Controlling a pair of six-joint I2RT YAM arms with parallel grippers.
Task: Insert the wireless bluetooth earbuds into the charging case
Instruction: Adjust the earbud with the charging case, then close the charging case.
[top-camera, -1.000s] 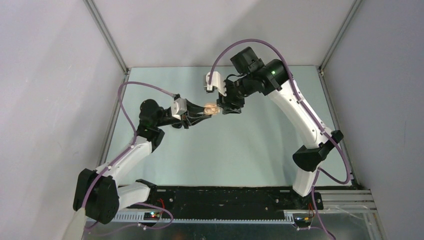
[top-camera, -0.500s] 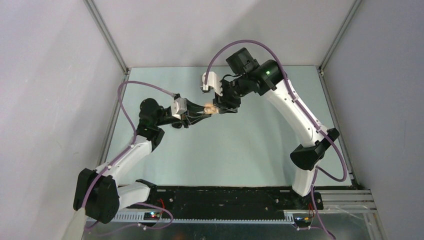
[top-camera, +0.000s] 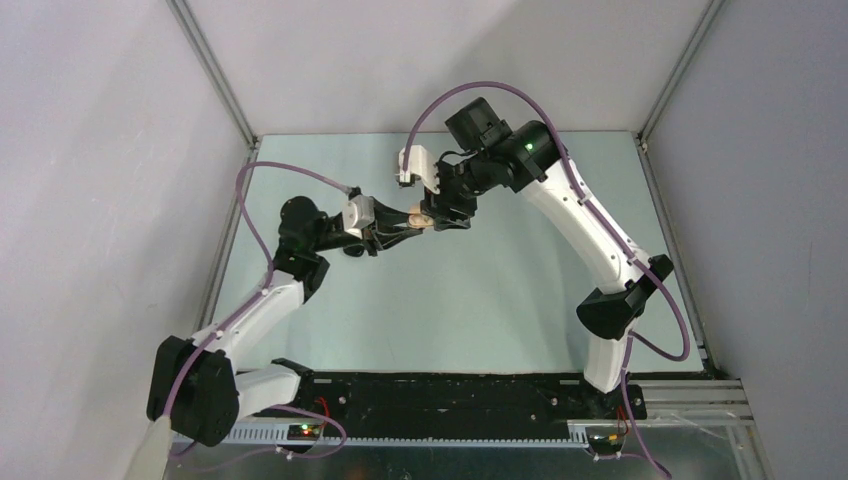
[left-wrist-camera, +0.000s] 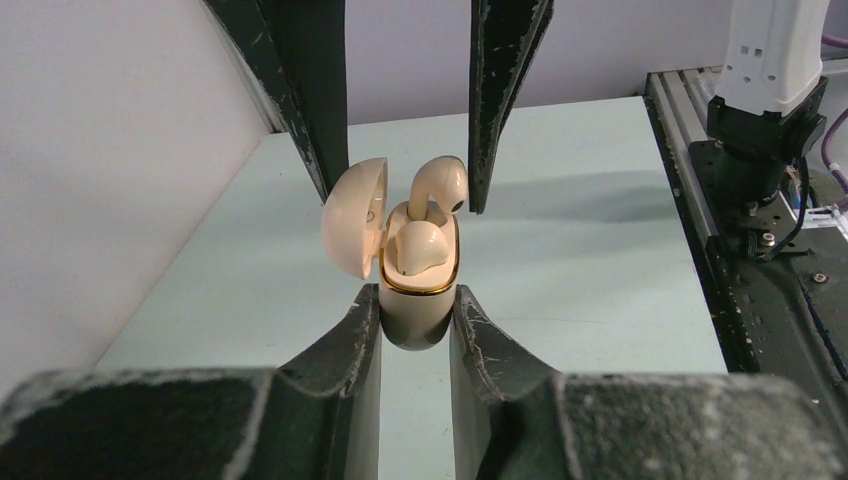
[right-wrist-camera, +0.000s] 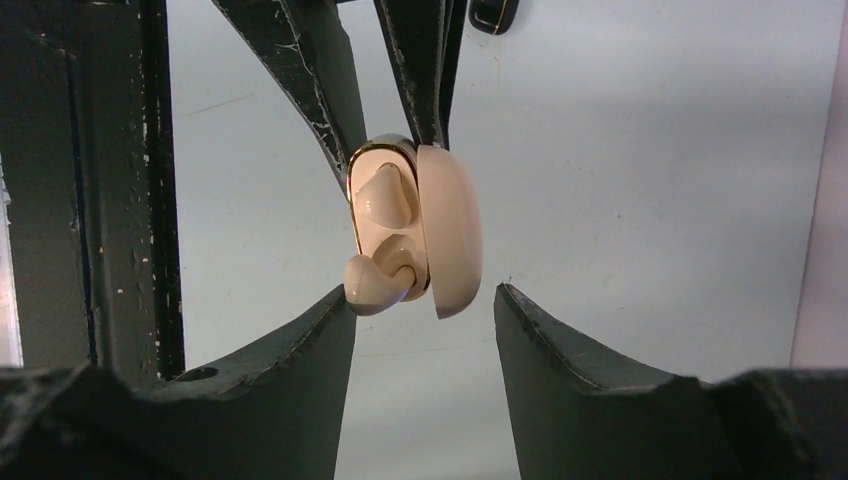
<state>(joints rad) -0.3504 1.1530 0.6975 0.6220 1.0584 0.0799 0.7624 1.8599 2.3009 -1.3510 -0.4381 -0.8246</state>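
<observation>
**Left wrist view: one bud home, one riding high**

The left wrist camera is giving us the best seat. The left claw (left-wrist-camera: 414, 306) is pinching the charging case (left-wrist-camera: 415, 318) by its lower body, one finger pressing on each side, and is holding it upright above the table (top-camera: 480, 300), around the middle and towards the far side in the top view. The lid (left-wrist-camera: 354, 218) is hanging open to the left.

The first earbud (left-wrist-camera: 415, 246) is sitting down in its pocket, flush inside the gold rim. The second earbud (left-wrist-camera: 440, 186) is only partway in, with its rounded head poking up well above the rim. By my reckoning that is half the job done, leaving that bud to be pushed down and perhaps the lid to be shut.

The right claw (right-wrist-camera: 422, 300) is standing spread, its fingers straddling the case with daylight on the lid side. One finger is sitting just beside the raised bud, and whether it is touching I cannot tell.

The case is looking smooth, glossy and cream-coloured, pebble-rounded, and both buds are matching it in the same pale tone.
</observation>
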